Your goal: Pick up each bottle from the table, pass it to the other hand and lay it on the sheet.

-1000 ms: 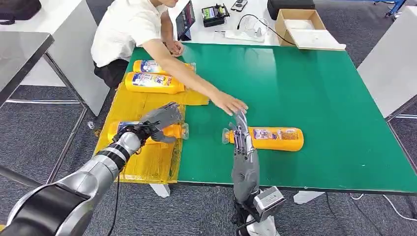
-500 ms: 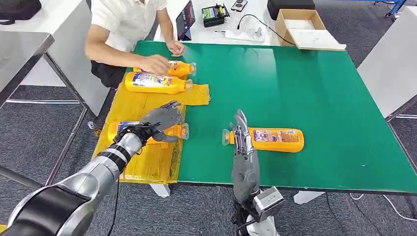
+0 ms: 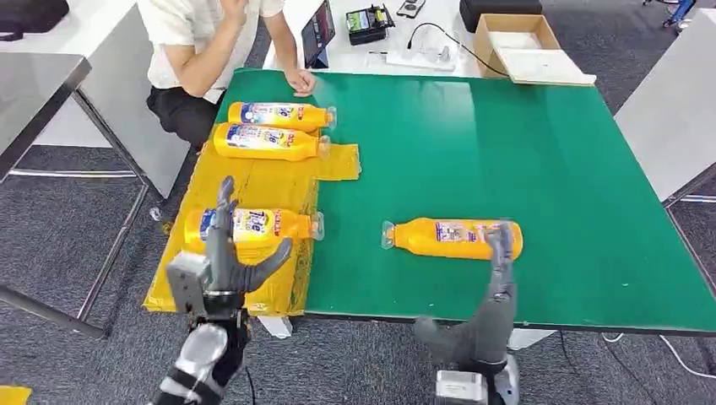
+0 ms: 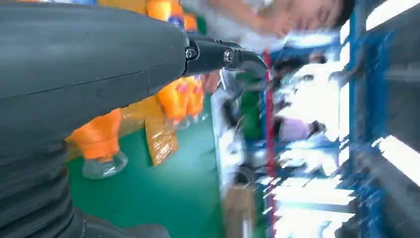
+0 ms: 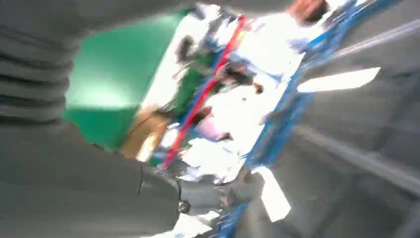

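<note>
Bottle [image 3: 453,237] lies alone on green table [image 3: 557,169], near front edge.

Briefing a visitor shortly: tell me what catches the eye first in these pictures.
Three orange bottles lie on the yellow sheet at the green table's left edge, and a fourth bottle lies alone on the bare green. The right hand reaches up at that bottle's base end; the left hand is raised, fingers spread, before the nearest sheet bottle.

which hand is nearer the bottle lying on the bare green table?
Right. The right hand reaches up at the base end of the bottle on the green table, fingertips overlapping it. The left hand is off over the yellow sheet, by another bottle.
</note>
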{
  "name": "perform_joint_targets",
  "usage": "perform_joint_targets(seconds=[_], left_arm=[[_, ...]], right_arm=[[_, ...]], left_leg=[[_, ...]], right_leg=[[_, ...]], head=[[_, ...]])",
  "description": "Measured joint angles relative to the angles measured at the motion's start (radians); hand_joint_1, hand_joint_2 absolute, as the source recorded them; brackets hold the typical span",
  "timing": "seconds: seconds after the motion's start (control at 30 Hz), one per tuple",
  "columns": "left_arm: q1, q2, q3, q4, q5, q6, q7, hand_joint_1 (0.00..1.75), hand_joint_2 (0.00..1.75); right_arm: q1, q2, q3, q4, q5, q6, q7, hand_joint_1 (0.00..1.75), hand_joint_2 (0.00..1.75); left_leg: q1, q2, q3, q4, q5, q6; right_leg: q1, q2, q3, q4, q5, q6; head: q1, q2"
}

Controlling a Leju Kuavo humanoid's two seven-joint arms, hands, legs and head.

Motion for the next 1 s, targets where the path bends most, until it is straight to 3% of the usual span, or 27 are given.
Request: perform_joint_targets(seconds=[0.2,0.4,0.67,0.83,1.0], left_arm=[[0.037,0.013,-0.020,-0.121,0.028,-0.010,0.000,0.00,1.75],[0.045,0.020,-0.036,-0.147,0.035,-0.055,0.003,0.00,1.75],[0.033,0.023,-0.090,-0.138,-0.037,-0.077,-0.004,0.00,1.75],[0.024,0.022,-0.113,-0.123,-0.039,-0.077,-0.006,0.00,1.75],[0.003,0.021,-0.133,-0.113,-0.069,-0.088,-0.001,0.00,1.75]], right_arm=[[-0.007,-0.018,-0.060,0.042,0.013,0.001,-0.003,0.00,1.75],[-0.031,-0.036,-0.104,0.136,0.189,0.005,0.086,0.00,1.75],[-0.242,-0.148,-0.224,0.501,0.309,0.076,0.134,0.00,1.75],[-0.298,-0.164,-0.239,0.628,0.323,0.081,0.136,0.00,1.75],[-0.380,-0.171,-0.224,0.775,0.412,0.218,0.248,0.00,1.75]], left_leg=[[0.000,-0.002,0.000,0.000,0.002,0.000],[0.000,-0.002,0.001,0.000,0.003,0.000],[-0.004,-0.002,0.000,0.000,0.004,0.002],[-0.003,-0.002,0.000,0.000,0.004,0.002],[-0.003,-0.002,0.000,0.000,0.004,0.002]], right_leg=[[0.000,0.000,0.001,0.000,0.002,-0.001],[0.000,0.000,0.001,0.000,0.002,0.000],[-0.004,0.000,0.002,0.000,0.004,0.003],[-0.003,0.000,0.001,0.000,0.004,0.003],[-0.003,0.000,0.001,0.000,0.004,0.003]], head=[[0.000,0.000],[0.000,0.000],[0.001,0.000],[0.000,0.000],[0.000,0.000]])
